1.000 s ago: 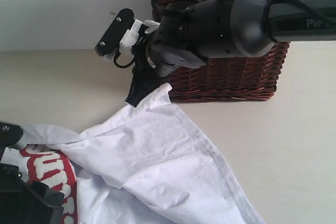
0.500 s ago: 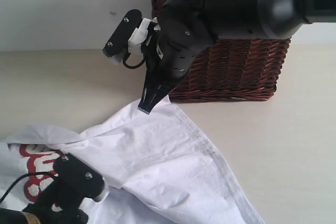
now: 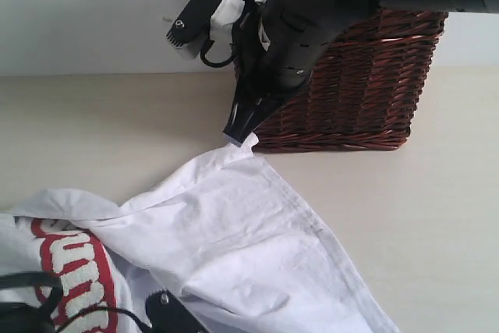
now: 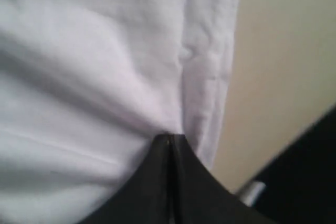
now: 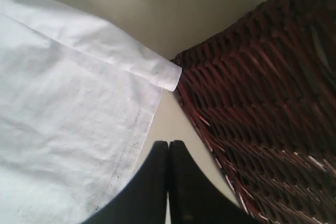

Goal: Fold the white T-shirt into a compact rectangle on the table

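The white T-shirt (image 3: 234,232) lies rumpled on the table (image 3: 421,216), its red-outlined lettering (image 3: 74,267) at the lower left. One hemmed corner (image 3: 243,148) points toward the basket. My right gripper (image 3: 238,136) hangs shut high over the table, short of that corner; in the right wrist view the right gripper (image 5: 168,143) has nothing between its fingers, and the shirt corner (image 5: 167,77) lies flat beyond it. My left gripper (image 4: 170,137) is shut, its tips close over white shirt cloth (image 4: 79,51); I see no cloth pinched. In the exterior view only a black part of the left arm (image 3: 168,311) shows.
A dark brown wicker basket (image 3: 351,91) stands right behind the right gripper, close to the shirt's corner, and it fills one side of the right wrist view too (image 5: 262,87). A white wall (image 3: 86,13) backs the table. Bare table (image 3: 93,130) extends left of the basket.
The right gripper has risen higher over the table toward the basket and shut. The left arm has dropped almost out of the exterior view. The shirt corner stays on the table.
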Robot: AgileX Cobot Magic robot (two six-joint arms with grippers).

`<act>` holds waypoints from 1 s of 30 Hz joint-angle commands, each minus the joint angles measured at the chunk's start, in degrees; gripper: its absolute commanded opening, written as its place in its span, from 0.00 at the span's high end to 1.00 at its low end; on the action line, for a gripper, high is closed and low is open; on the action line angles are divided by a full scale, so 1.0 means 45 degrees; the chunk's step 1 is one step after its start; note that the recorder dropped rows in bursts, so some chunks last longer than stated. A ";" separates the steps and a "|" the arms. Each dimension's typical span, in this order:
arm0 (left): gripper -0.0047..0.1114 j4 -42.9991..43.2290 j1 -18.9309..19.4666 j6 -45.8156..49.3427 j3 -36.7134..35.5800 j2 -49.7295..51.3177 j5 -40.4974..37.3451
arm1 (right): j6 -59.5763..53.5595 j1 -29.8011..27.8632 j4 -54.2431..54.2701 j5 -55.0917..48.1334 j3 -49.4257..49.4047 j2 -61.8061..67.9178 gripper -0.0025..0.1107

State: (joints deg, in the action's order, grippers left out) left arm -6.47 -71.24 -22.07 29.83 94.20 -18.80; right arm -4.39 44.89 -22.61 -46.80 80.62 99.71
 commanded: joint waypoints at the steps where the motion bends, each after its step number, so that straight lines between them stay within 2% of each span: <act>1: 0.96 -0.2972 -0.1560 0.1977 -0.0425 0.0332 -0.1943 | -0.0012 -0.0047 -0.0062 -0.0089 -0.0048 -0.0231 0.98; 7: 0.96 -0.3170 -0.1808 0.2455 -0.0425 0.0235 -0.4059 | -0.0089 -0.0047 -0.0030 -0.1145 -0.0048 -0.0231 0.98; 13: 0.96 -0.3170 -0.1808 0.2492 -0.0425 -0.0808 -0.2372 | -0.3006 -0.0047 0.2834 -0.1938 -0.0294 -0.0207 0.98; 17: 0.96 -0.2989 -0.1808 0.2397 -0.0425 -0.2259 -0.1570 | -0.4010 -0.0083 0.3112 -0.1336 -0.1471 -0.0158 0.98; 21: 0.96 -0.1067 -0.1407 0.0601 -0.0425 -0.3863 -0.1352 | -0.3802 -0.0556 0.3046 0.0121 -0.2666 0.0157 0.98; 24: 0.96 0.1540 -0.0350 -0.1930 -0.0516 -0.4451 -0.1443 | -0.2977 -0.1076 0.3018 0.0421 -0.2999 0.0392 0.98; 27: 0.96 0.4640 0.1320 -0.4564 -0.0516 -0.4456 -0.1568 | -0.1805 -0.1283 0.3068 0.0167 -0.3020 0.0275 0.98; 28: 0.96 0.6124 0.2885 -0.5669 -0.0516 -0.4169 -0.1347 | -0.1516 -0.1244 0.3236 0.0058 -0.3187 -0.0026 0.98; 29: 0.96 0.6417 0.3586 -0.5776 -0.0470 -0.4002 -0.1193 | -0.1570 -0.1244 0.3550 0.0095 -0.3286 -0.0196 0.98; 30: 0.96 0.6493 0.5346 -0.5507 -0.0314 -0.3406 -0.0915 | -0.1798 -0.1244 0.4218 0.0340 -0.3487 -0.0657 0.98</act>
State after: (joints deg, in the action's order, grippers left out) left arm 19.06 -55.24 -45.05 27.85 76.52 -24.29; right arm -12.53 39.45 -6.66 -46.50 65.89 99.61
